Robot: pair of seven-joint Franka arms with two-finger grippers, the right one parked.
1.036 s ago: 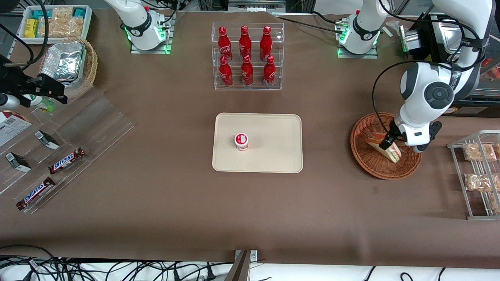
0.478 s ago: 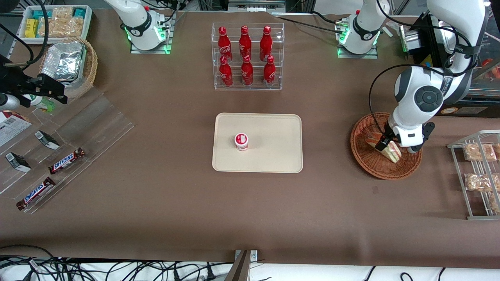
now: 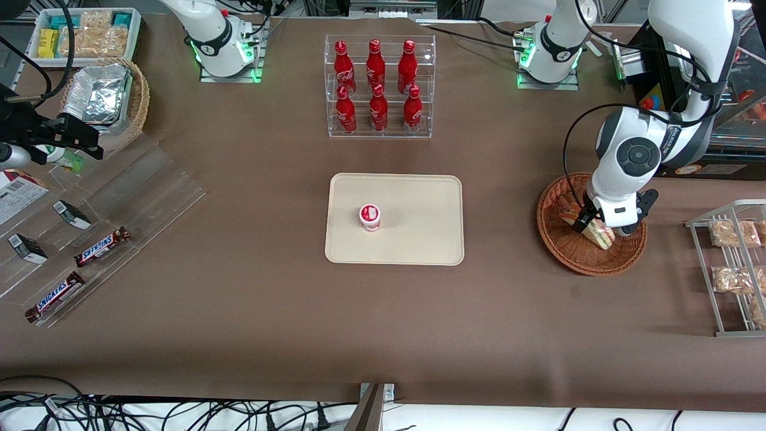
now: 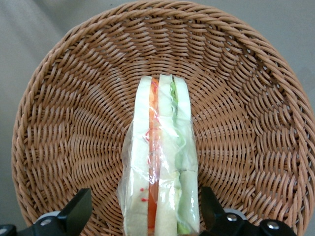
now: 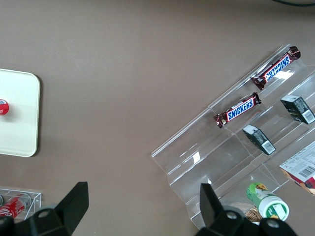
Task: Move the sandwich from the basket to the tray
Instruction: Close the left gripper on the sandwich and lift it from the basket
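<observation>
the left arm's gripper [image 4: 145, 219] straddles the clear-wrapped triangular sandwich [image 4: 161, 162] with fingers apart, ready to clamp it in the round reddish-brown wicker basket [image 4: 64, 123].

You saw a reddish-brown woven basket [image 4: 74, 123] cradling a clear-wrapped sandwich [image 4: 161, 162] of pale bread with orange-red and green filling stripes. The black-fingered end effector [image 3: 589, 226] of the white arm was above it. The cream-beige tray [image 3: 419, 239] carried a white cup [image 3: 370, 217] with a red-marked lid. Red bottles [image 3: 375, 84] with white lettering gleamed in a clear plastic rack on the plain brown tabletop [image 3: 359, 317].
</observation>
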